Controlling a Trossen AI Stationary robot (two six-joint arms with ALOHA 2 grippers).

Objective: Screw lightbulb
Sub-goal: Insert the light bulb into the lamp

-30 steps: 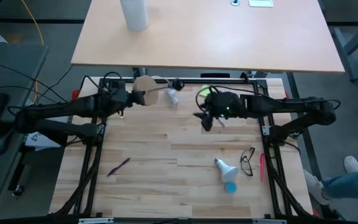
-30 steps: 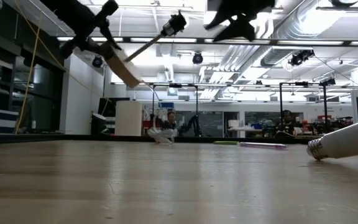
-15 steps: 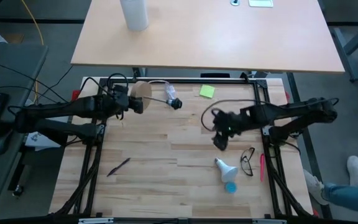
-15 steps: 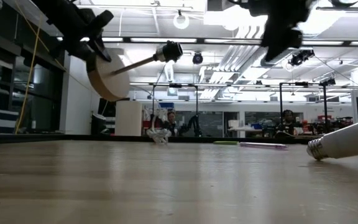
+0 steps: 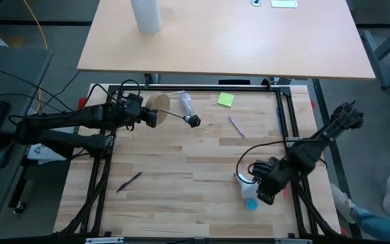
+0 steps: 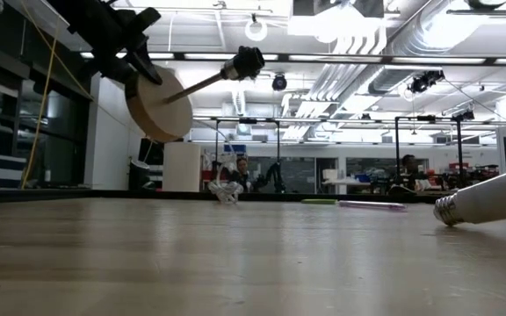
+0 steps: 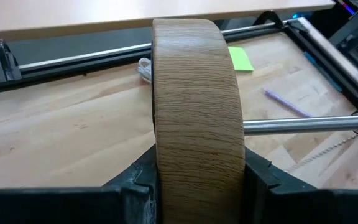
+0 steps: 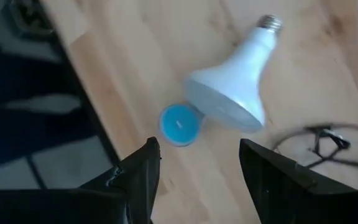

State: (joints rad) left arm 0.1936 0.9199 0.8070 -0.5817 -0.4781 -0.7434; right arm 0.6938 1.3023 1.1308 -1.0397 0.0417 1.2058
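1. High view: the white frosted lightbulb [image 5: 244, 181] lies on its side on the pale wooden slatted table [image 5: 181, 163], toward five o'clock from the table's centre. Its right part is hidden under the right gripper [image 5: 265, 184], but its axis can be read here. A small blue round cap [image 5: 250, 203] lies just beside it. The right arm reaches in from three o'clock, bent down over the bulb. The left gripper [image 5: 146, 112] sits near eleven o'clock, clamped on a round wooden disc [image 5: 158, 107] whose metal rod with black socket [image 5: 193, 121] points toward four o'clock.

2. Low view: the bulb [image 6: 490, 198] lies flat at three o'clock, screw base toward nine o'clock, its globe cut off by the frame edge. The disc [image 6: 160, 107] hangs tilted in the air, well above the table.

3. Left wrist view: the two fingers [image 7: 257, 180] press both flat faces of the disc [image 7: 197, 118].

4. Right wrist view: the right gripper's fingers [image 8: 138, 177] stand apart, empty, above the bulb [image 8: 232, 90], not touching. Black-rimmed glasses [image 8: 325, 140] lie near, partly cut off.
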